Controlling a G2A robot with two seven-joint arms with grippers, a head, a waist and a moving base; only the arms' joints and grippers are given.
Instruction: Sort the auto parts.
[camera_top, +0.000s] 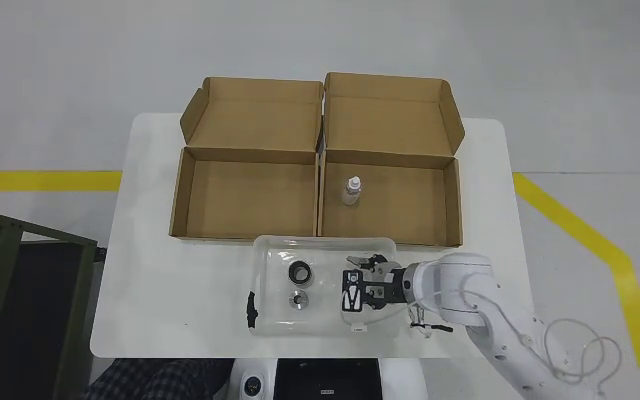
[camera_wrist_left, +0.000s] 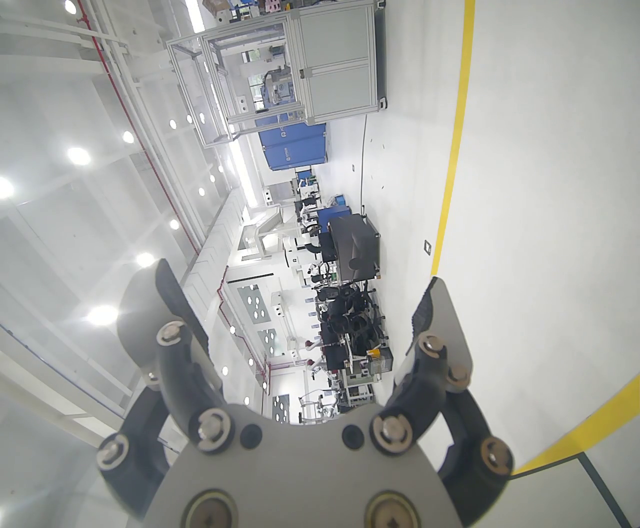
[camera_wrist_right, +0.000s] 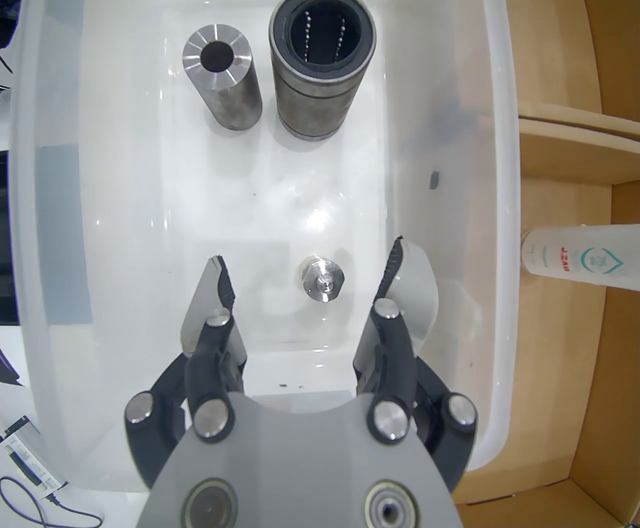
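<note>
Top view, layout: a white table (camera_top: 150, 300) carried two open cardboard boxes side by side on its far half, lids folded back to the far side. A clear plastic bin (camera_top: 320, 239) sat just near of them, about midway across.
Right gripper (camera_top: 352, 290) (camera_wrist_right: 307, 257): hung inside the right half of the bin, with its arm entering from the near right. The fingers stood well apart and clamped on nothing.
Small hex part (camera_wrist_right: 323, 280): stood upright on the bin floor between the right gripper's fingertips, touching neither. From above, the gripper covered it.
Linear bearing (camera_top: 301, 272) (camera_wrist_right: 320, 75): stood in the left half of the bin with its dark bore facing up. Ball rows were visible inside the bore from the right wrist.
Steel sleeve (camera_top: 298, 299) (camera_wrist_right: 222, 82): stood upright just near of the bearing and was narrower. The two did not touch.
Bottle (camera_top: 352, 188) (camera_wrist_right: 575, 260): small and white, standing in the right box (camera_top: 452, 200) toward its left wall. The frame edge cut it off in the right wrist view.
Left box (camera_top: 180, 195): sat beside the right box, their walls meeting along the middle.
Dark item (camera_top: 250, 308): curved, at the bin's near left corner. Its kind could not be made out.
Left gripper (camera_wrist_left: 300, 277): fingers were spread apart with nothing between them. It pointed at a workshop room, away from the table, and its place relative to the bin could not be told.
</note>
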